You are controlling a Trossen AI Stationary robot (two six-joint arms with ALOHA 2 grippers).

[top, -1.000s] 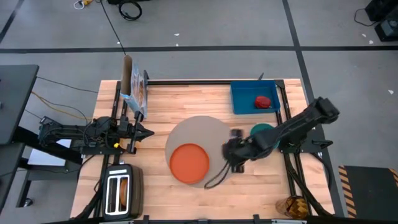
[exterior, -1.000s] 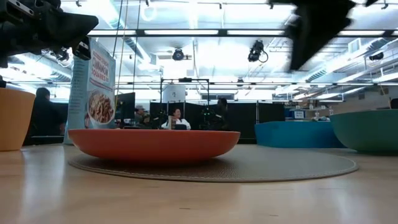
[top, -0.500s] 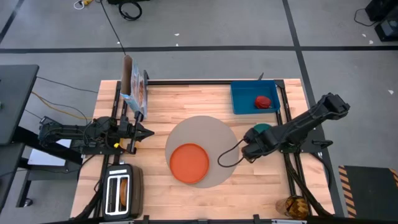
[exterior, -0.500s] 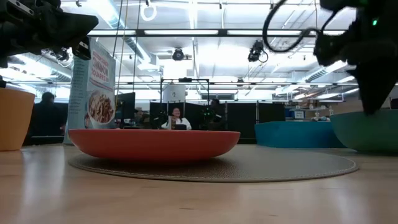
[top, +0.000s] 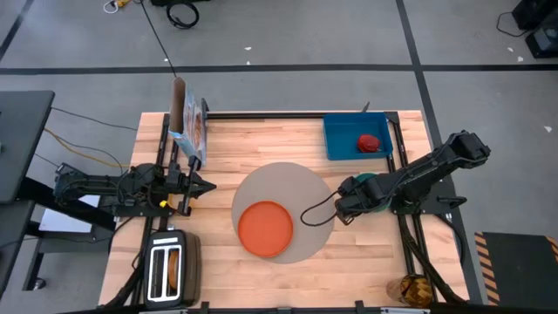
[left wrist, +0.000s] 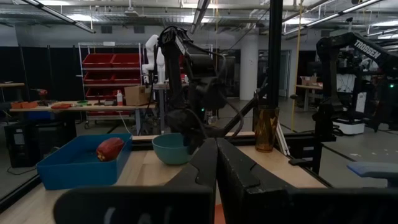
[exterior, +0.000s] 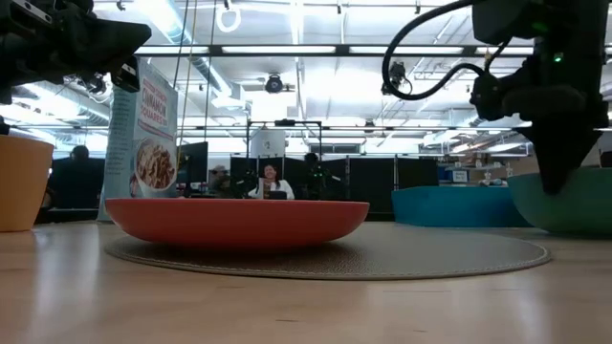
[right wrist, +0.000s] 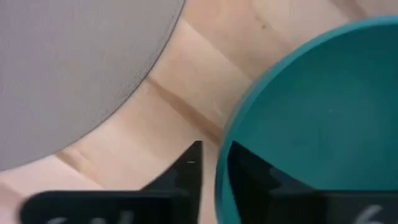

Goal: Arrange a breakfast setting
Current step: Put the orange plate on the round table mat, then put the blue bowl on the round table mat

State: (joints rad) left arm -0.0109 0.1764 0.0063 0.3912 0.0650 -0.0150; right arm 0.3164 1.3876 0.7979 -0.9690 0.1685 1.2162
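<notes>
The round grey-beige mat lies mid-table with the orange plate on its near part. The teal bowl stands on the wood just right of the mat. My right gripper is closing, pointing down at the bowl's left rim, with one finger outside and one inside. A strip of wood shows between the outer finger and the rim. My left gripper is shut and waits at the table's left. The red pepper lies in the blue tray. I see no spoon.
The blue tray sits at the far right. A cereal box stands at the far left. The silver toaster at the near left holds a brown slice. An amber glass stands at the near right corner. Bare wood lies between mat and toaster.
My right gripper has gone from above the mat's right edge toward the table's right edge and down to the teal bowl. It now stands astride the bowl's left rim. Bowl, plate and mat have stayed where they were.
</notes>
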